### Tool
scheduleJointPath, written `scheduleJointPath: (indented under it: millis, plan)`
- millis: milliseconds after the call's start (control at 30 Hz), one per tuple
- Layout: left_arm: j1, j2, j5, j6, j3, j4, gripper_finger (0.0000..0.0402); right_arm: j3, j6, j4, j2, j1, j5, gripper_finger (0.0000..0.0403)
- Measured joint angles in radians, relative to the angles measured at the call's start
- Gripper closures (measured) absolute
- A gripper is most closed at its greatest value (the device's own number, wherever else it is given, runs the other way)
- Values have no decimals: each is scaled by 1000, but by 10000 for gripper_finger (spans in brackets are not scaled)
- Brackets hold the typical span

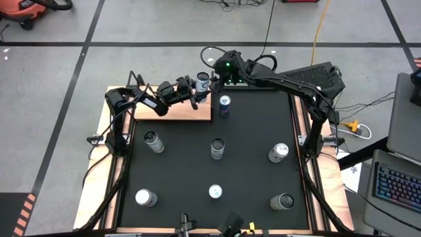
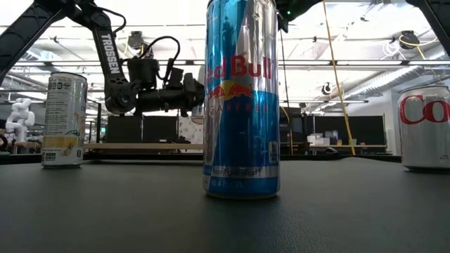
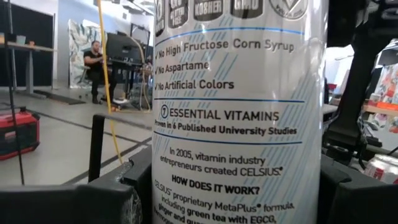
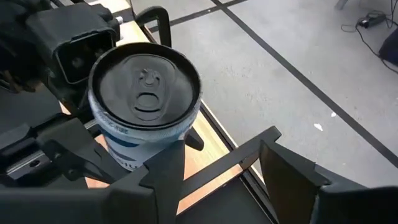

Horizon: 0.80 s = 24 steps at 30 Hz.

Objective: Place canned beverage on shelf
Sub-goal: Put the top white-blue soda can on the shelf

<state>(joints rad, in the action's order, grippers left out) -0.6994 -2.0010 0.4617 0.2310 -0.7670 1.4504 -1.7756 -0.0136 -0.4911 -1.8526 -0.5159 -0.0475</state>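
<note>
While spare cans stand untouched along the bench's near edge and middle, the work is at the far-left corner: the left gripper (image 1: 195, 87) jaws grip the white can (image 1: 202, 79) by its sides above the shelf (image 1: 172, 110) far edge. The right gripper (image 1: 216, 76) jaws hang open over it. Next, seemingly: lower it upright, then release.

White can (image 1: 202, 80) at shelf's (image 1: 172, 110) far right corner, between both hands.
</note>
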Motion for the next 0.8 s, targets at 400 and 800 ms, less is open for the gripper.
scheduleJointPath:
  millis: [400,800]
  plan:
    - [0,1,2,-5,0,-27,147,0,-7,13,-10,-1,58,216]
    - [0,1,9,-34,0,-30,141,0,-12,7,-10,-7,-41,216]
